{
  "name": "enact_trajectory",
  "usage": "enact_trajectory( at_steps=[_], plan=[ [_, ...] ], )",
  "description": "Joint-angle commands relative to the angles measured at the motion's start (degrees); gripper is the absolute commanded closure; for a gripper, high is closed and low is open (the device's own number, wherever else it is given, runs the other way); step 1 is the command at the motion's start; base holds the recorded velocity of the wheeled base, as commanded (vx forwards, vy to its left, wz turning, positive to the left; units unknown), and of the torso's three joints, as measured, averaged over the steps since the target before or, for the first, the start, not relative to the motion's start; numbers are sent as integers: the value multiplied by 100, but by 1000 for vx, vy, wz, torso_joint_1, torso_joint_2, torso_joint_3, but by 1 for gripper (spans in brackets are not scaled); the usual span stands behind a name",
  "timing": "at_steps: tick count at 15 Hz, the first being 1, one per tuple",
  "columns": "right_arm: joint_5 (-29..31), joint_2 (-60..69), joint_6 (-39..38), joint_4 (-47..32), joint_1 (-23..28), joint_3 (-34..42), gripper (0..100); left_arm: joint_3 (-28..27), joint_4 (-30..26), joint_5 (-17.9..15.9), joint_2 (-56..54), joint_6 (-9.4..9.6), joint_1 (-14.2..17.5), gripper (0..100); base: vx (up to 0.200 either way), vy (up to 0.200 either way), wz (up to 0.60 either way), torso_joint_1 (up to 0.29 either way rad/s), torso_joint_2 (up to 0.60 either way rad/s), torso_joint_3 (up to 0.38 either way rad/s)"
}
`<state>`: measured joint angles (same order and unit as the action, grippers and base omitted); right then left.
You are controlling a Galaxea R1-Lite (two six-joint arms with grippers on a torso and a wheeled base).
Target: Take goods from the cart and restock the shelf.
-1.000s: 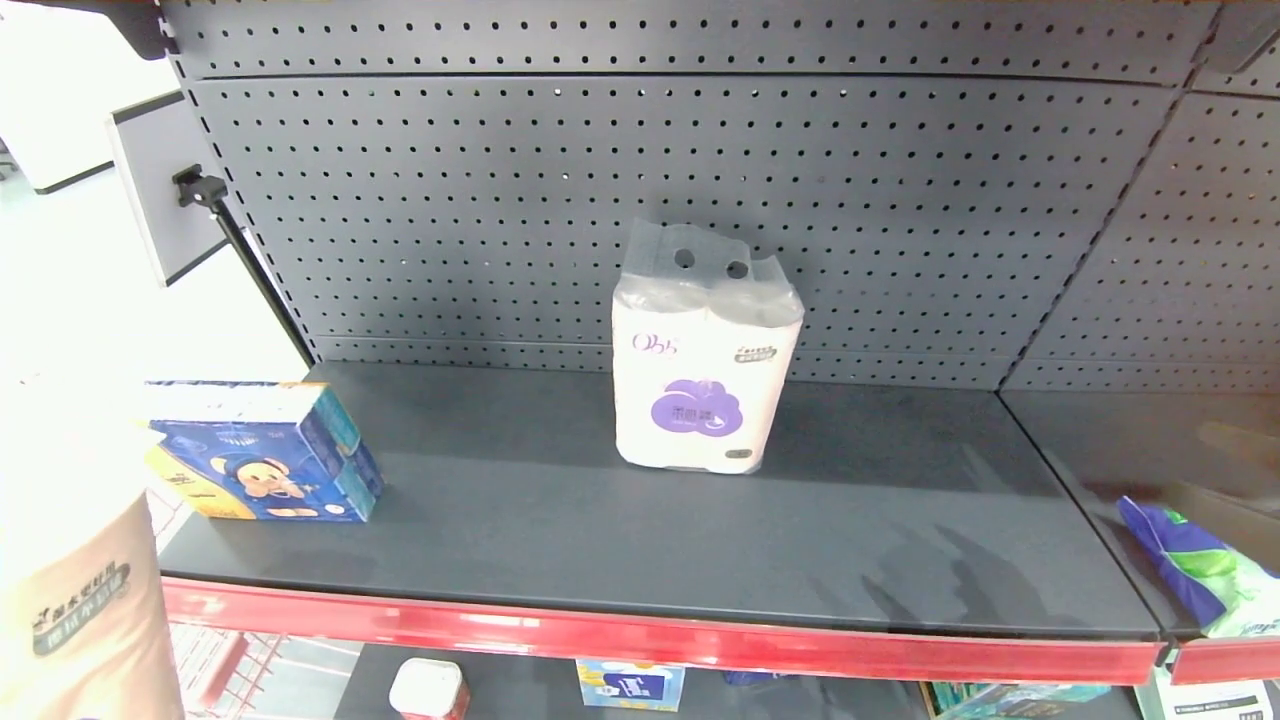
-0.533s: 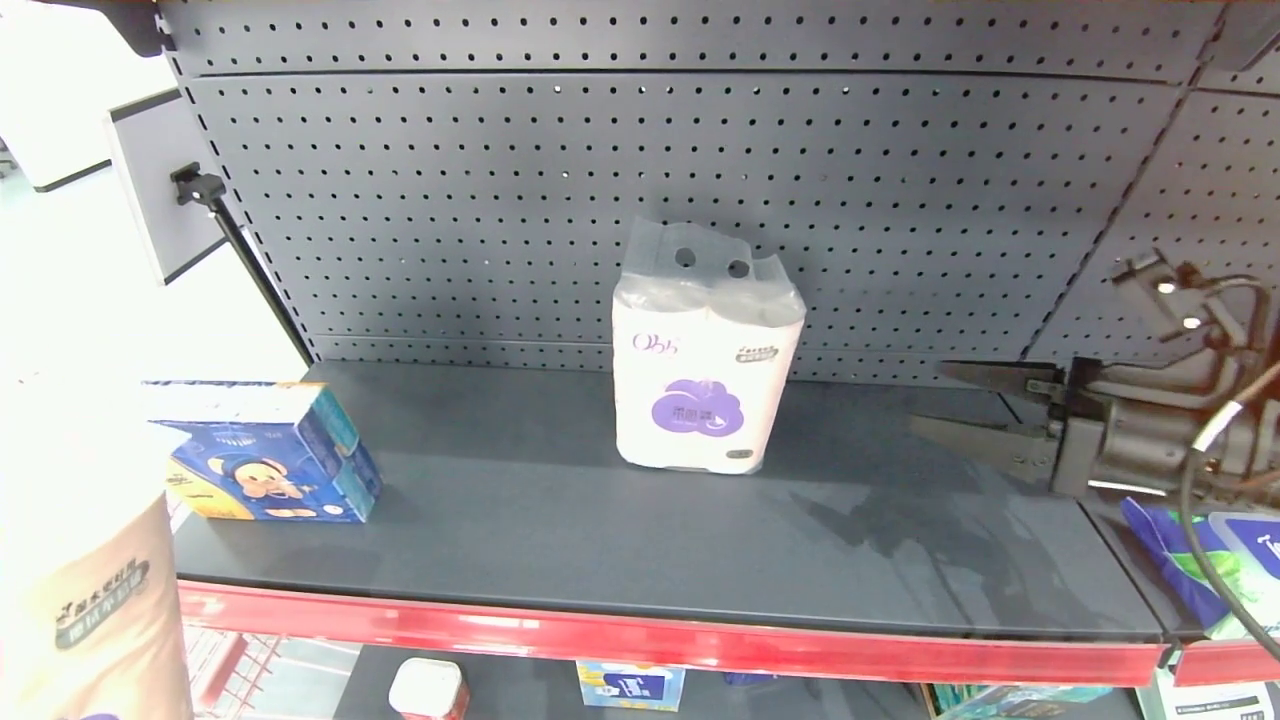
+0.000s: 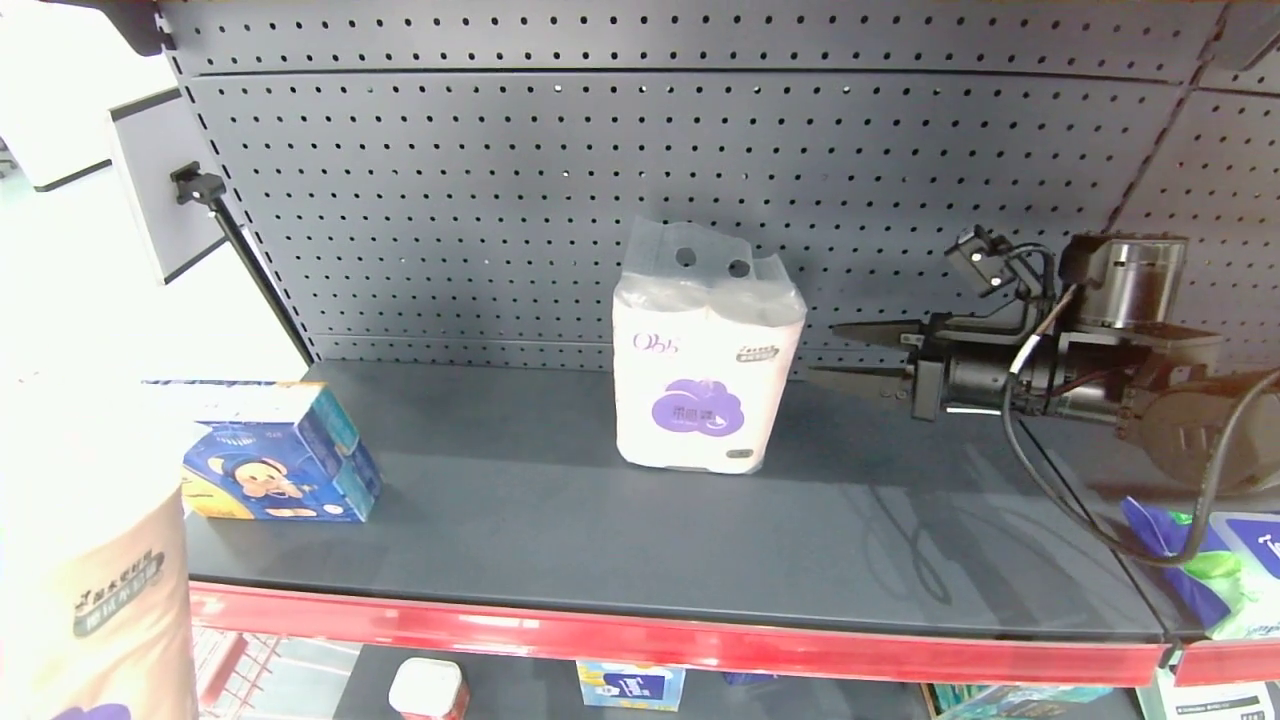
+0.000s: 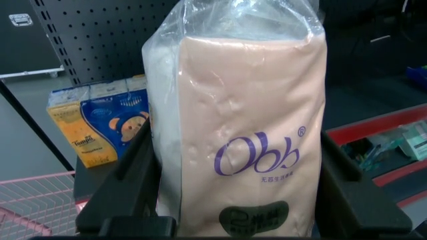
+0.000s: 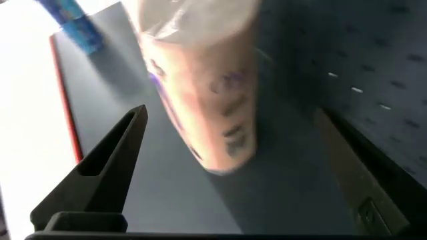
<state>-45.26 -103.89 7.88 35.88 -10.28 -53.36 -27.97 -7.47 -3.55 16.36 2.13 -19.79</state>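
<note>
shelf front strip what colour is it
Glossy red. The front strip shows best in the head view.

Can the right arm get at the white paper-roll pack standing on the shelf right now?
Probably yes. The right gripper is open, level with the side of the white pack and pointing at it. Only bare shelf lies between them, and nothing is in the way.

A shop aisle — dark grey metal shelf (image 3: 520,520) with a perforated grey back panel (image 3: 480,200) across the upper frame and a glossy red price rail (image 3: 650,640) along the bottom. Packaged goods stand on it: a white plastic-wrapped toilet-roll pack (image 3: 705,390) at centre, a blue tissue box (image 3: 280,465) at left.
</note>
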Motion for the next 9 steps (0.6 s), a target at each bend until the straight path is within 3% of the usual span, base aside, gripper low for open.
enact_trajectory(
  at_steps=[1,9],
  plan=[
    [-44,-220,-5,-2,-141,-78,0,-16,9,3,34,-2,1,100,0,0,0,0,0,0],
    [-62,-835,21,-2,-379,-896,0,-16,18,21,16,-2,1,100,0,0,0,0,0,0]
  ],
)
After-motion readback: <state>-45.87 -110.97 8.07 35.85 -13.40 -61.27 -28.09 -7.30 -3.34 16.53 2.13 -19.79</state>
